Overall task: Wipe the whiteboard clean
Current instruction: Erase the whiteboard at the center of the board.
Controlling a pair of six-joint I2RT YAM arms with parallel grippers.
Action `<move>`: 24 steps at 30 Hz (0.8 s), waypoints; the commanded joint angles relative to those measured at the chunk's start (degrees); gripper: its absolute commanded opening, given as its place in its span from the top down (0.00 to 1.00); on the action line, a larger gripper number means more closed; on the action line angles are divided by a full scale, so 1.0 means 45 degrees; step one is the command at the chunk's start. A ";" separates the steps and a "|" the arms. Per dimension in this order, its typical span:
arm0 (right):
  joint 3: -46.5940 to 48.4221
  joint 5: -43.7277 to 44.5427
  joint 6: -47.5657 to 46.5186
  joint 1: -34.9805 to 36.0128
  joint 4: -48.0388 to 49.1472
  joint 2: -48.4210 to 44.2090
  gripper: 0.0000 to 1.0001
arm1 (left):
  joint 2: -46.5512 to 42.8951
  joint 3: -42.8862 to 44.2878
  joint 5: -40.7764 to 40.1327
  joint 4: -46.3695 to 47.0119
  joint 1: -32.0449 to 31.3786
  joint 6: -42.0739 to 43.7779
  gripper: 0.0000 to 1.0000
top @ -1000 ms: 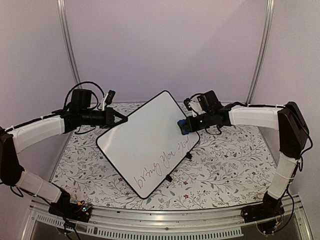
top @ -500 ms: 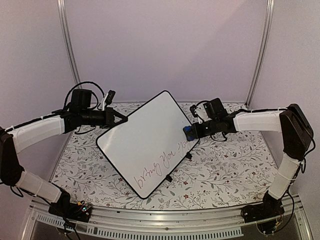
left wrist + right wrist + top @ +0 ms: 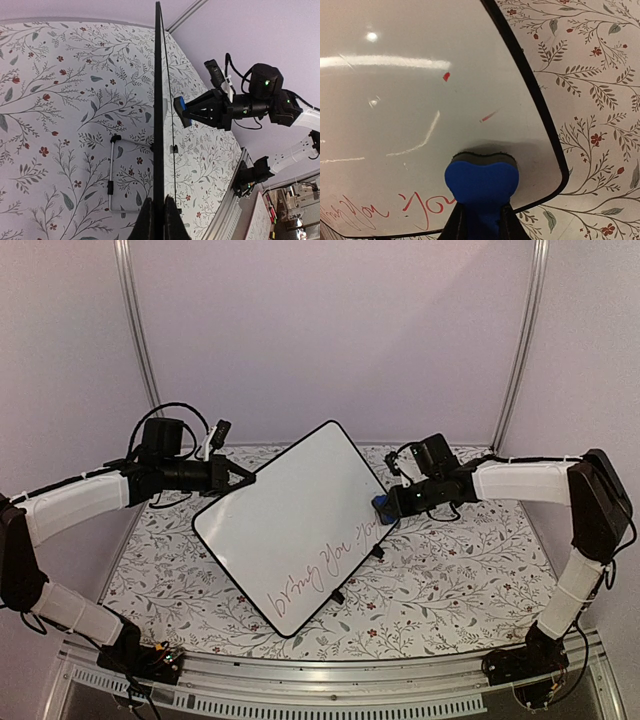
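Overhead view of two white-and-black robot arms reaching in from either side of a flower-patterned table [image 3: 450,570].

At far left, the left arm bends inward, and the left gripper [image 3: 240,476] pinches the black rim of the whiteboard [image 3: 290,530] at its upper left edge. In the left wrist view the two fingertips [image 3: 148,220] sit on either side of the rim, with the whiteboard [image 3: 158,100] seen edge-on as a thin dark line running straight up. A strip of bare table lies left of the board, under the left arm.

In the centre, the board stands turned like a diamond and tilted, one rounded corner toward the back wall and one toward the near rail [image 3: 330,680]. Most of its face is blank. Red handwriting [image 3: 330,565] runs along the lower right edge, where two small black feet [image 3: 377,553] stick out.

At the board's right corner, the right gripper [image 3: 385,507] clamps a blue eraser [image 3: 381,506]. In the right wrist view the eraser [image 3: 481,182] sits between the gripper's fingers [image 3: 456,225] at the face of the whiteboard [image 3: 395,125], just above the red handwriting [image 3: 425,205] and close inside the curved black rim. Whether its dark pad touches the surface cannot be told; the left wrist view shows the eraser [image 3: 181,111] just beside the board's face.

Right of the board, the table is open as far as the right arm.
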 commanded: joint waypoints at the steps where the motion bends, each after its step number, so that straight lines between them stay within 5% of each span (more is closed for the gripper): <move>1: 0.1458 -0.0188 0.0027 -0.0091 -0.0400 -0.0637 0.94 | 0.0196 0.0038 -0.0148 -0.0346 -0.0086 0.0517 1.00; 12: 0.4110 -0.0391 -0.0088 -0.0070 -0.0968 0.1255 0.94 | 0.0196 0.0031 -0.0185 -0.0341 -0.0101 0.0539 1.00; 24: 0.2552 -0.0208 -0.0009 -0.0088 -0.0404 0.1875 0.94 | 0.0228 0.0051 -0.0127 -0.0343 -0.0104 0.0511 1.00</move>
